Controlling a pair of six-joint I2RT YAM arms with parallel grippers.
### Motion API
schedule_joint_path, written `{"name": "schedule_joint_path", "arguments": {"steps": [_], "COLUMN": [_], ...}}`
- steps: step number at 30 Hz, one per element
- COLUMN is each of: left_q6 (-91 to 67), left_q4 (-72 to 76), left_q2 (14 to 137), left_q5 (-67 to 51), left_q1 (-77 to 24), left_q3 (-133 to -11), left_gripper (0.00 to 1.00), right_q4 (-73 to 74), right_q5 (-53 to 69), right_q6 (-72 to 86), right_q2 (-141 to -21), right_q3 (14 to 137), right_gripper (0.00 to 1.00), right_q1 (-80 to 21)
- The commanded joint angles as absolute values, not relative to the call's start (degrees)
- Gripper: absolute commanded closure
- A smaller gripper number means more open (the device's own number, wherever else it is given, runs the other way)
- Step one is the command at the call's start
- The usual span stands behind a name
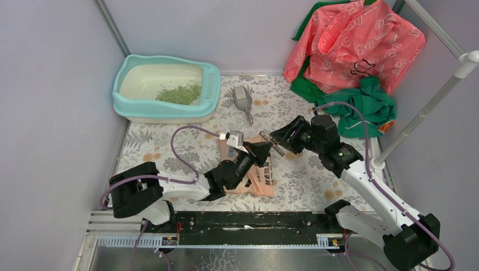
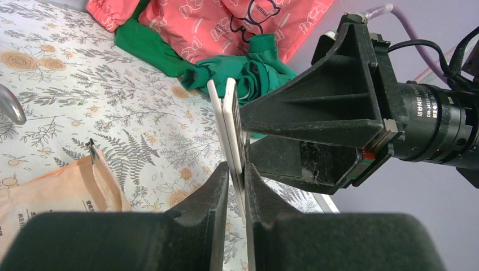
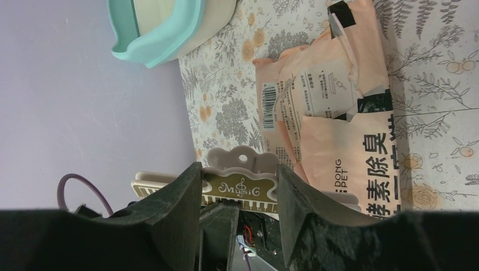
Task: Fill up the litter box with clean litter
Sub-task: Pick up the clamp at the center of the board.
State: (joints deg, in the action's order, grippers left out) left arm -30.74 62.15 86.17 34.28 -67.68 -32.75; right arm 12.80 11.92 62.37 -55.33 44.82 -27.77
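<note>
The turquoise litter box [image 1: 210, 84] stands at the back left, with a small heap of green clean litter [image 1: 179, 93] in its cream pan. Its corner also shows in the right wrist view [image 3: 164, 34]. Both grippers meet over the pink-orange litter bag [image 1: 257, 178] at mid-table. My right gripper [image 1: 282, 140] [image 3: 238, 172] is shut on the handle of a cream-and-gold piano-key bag clip [image 3: 240, 186]. My left gripper [image 1: 258, 150] [image 2: 237, 175] pinches the clip's long flat bar [image 2: 230, 121] edge-on between its fingers. The clip [image 1: 271, 143] hangs well above the bag [image 2: 51, 192] [image 3: 333, 113].
A grey scoop [image 1: 243, 101] lies on the floral cloth right of the litter box. Pink and green garments [image 1: 350, 51] are piled at the back right. A white post [image 1: 429, 107] rises at the right edge. Purple walls close in the left and back.
</note>
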Motion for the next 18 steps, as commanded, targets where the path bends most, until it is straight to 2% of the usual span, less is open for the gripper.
{"name": "schedule_joint_path", "arguments": {"steps": [1,5,10,14,18], "left_q6": [-34.7,-36.9,-40.3,-44.3,-47.6], "left_q4": [63.8,61.2,57.1,48.7,35.7], "left_q2": [83.0,79.9,75.6,70.3,62.7], "left_q5": [29.7,24.6,19.0,12.3,4.4], "left_q1": [-64.9,-62.0,-58.2,-53.8,-49.2], "left_q3": [-30.2,-29.4,-27.8,-27.0,-27.7], "left_gripper": [0.85,0.85,0.85,0.85,0.84], "right_q4": [10.3,9.0,8.5,10.8,12.2], "right_q5": [14.2,16.1,16.5,17.0,21.6], "right_q6": [61.6,61.4,60.4,56.8,49.3], "right_q2": [-54.1,-55.0,-54.5,-54.5,-54.9], "right_q3": [47.1,46.4,45.9,47.7,49.7], "right_gripper": [0.60,0.43,0.30,0.24,0.23], "right_q1": [-29.0,-29.0,-29.0,-29.0,-29.0]}}
